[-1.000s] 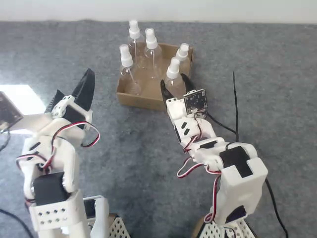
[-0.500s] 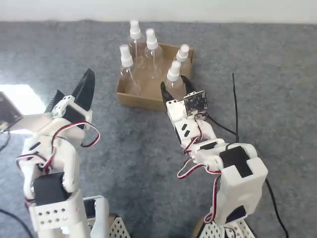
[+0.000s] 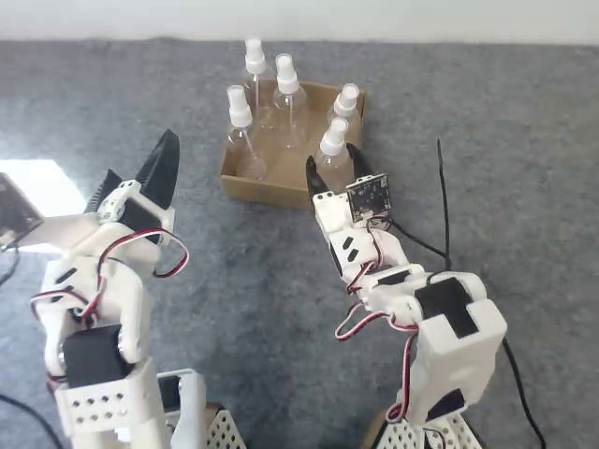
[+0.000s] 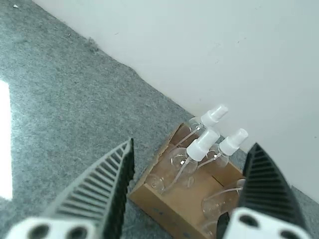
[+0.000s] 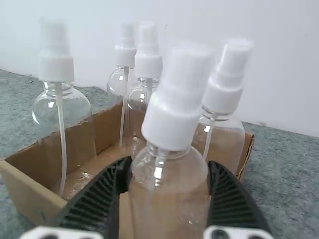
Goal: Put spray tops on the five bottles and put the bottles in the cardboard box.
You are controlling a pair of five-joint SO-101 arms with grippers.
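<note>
The cardboard box (image 3: 255, 185) stands at the middle back of the table. Three clear bottles with white spray tops stand in it at the far left (image 3: 254, 65), far middle (image 3: 284, 79) and near left (image 3: 240, 120); another (image 3: 344, 103) is at the far right. My right gripper (image 3: 332, 168) is opening around the fifth bottle (image 3: 330, 150) at the box's near right corner, upright, its jaws at both sides (image 5: 168, 199). Whether its base rests in the box is hidden. My left gripper (image 3: 140, 159) hangs open with nothing in it, left of the box.
The grey carpet around the box is bare. A black cable (image 3: 443, 201) runs along the right of the right arm. A pale wall rises behind the box (image 4: 169, 209). A bright patch (image 3: 37, 182) lies at the left edge.
My right gripper has shifted slightly with its bottle, whose spray top now sits a little lower and further right at the box's corner. The left arm has not moved.
</note>
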